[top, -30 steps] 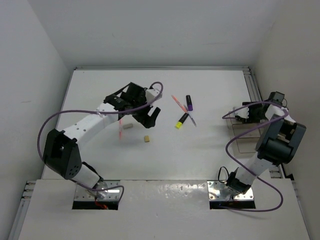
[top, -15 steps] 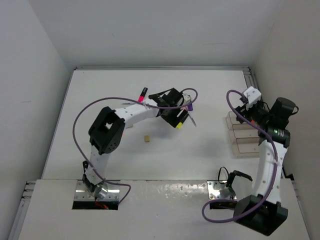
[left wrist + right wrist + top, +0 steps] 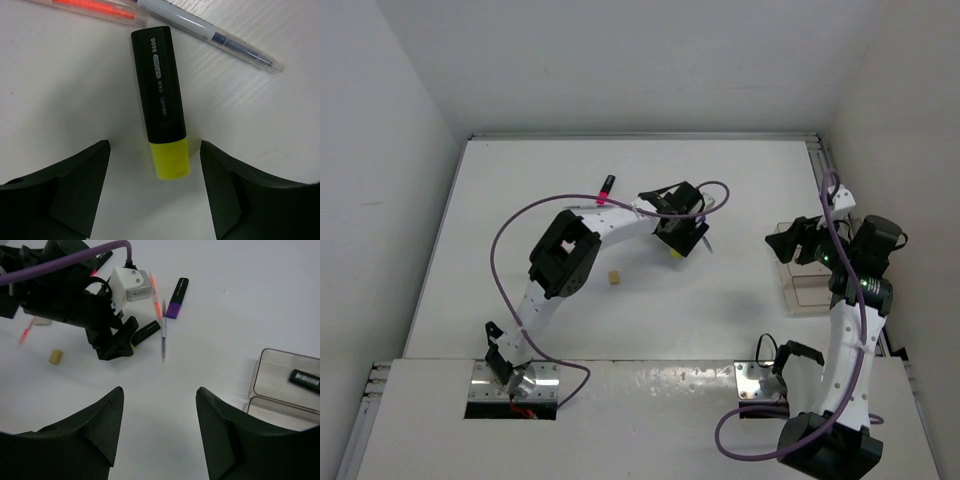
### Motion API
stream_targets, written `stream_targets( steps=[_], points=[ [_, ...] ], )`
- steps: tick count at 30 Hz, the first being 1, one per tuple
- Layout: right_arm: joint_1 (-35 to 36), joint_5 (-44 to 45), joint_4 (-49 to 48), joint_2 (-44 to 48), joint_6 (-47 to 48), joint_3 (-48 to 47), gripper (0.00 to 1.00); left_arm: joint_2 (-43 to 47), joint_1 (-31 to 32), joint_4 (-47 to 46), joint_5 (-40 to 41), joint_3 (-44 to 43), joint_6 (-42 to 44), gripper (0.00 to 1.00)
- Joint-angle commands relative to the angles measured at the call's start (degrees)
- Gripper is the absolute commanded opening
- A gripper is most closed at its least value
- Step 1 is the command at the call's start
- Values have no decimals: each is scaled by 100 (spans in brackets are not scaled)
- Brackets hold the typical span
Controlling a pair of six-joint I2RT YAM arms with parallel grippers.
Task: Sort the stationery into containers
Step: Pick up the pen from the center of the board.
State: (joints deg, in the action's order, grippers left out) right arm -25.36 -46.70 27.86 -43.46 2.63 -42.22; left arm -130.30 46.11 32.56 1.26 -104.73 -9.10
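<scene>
My left end effector [image 3: 154,160] is open wide, low over the table [image 3: 60,90]. The yellow highlighter [image 3: 161,95] lies flat on the table. Its yellow end sits between the two fingers, and neither finger touches it. A red pen [image 3: 95,7] and a blue pen [image 3: 210,35] lie just past its black end. My right end effector [image 3: 160,410] is open too and holds nothing. It hangs near the clear boxes [image 3: 275,374] on the right side of the table. A black highlighter [image 3: 306,380] lies inside one box.
</scene>
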Motion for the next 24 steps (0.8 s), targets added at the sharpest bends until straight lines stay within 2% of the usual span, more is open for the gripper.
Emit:
stream_targets(
  steps=[1,4,7,8,13,16,17,19,21,24],
  points=[
    [-30,-120,-43,-109,-658,-102,59,-136,39,-39,6,-197,-127,79],
    [-30,-120,-157,-145,-817,-50,59,-215,30,-39,-29,-180,-171,76],
    [-30,-138,-289,-145,-1010,38,59,-233,4,-65,-99,-83,-162,60],
    [-30,-138,-333,-145,-1141,64,59,-224,-5,-91,-99,-48,-162,48],
    [-30,-243,-684,-206,-1651,249,58,-75,-137,-161,-327,267,-136,25],
    [23,-226,-1018,-285,-2143,337,58,250,-234,-258,-547,653,-101,12],
    [145,-104,-1332,-355,-2649,407,61,703,-312,-398,-713,1064,-92,3],
    [277,-51,-1588,-408,-2969,442,62,1145,-382,-477,-819,1216,-118,2],
    [549,142,-1923,-444,-3487,504,71,1892,-444,-759,-934,1612,-188,2],
    [1197,775,-2337,-680,-3717,417,77,2647,-471,-909,-663,1754,-241,2]
  ],
)
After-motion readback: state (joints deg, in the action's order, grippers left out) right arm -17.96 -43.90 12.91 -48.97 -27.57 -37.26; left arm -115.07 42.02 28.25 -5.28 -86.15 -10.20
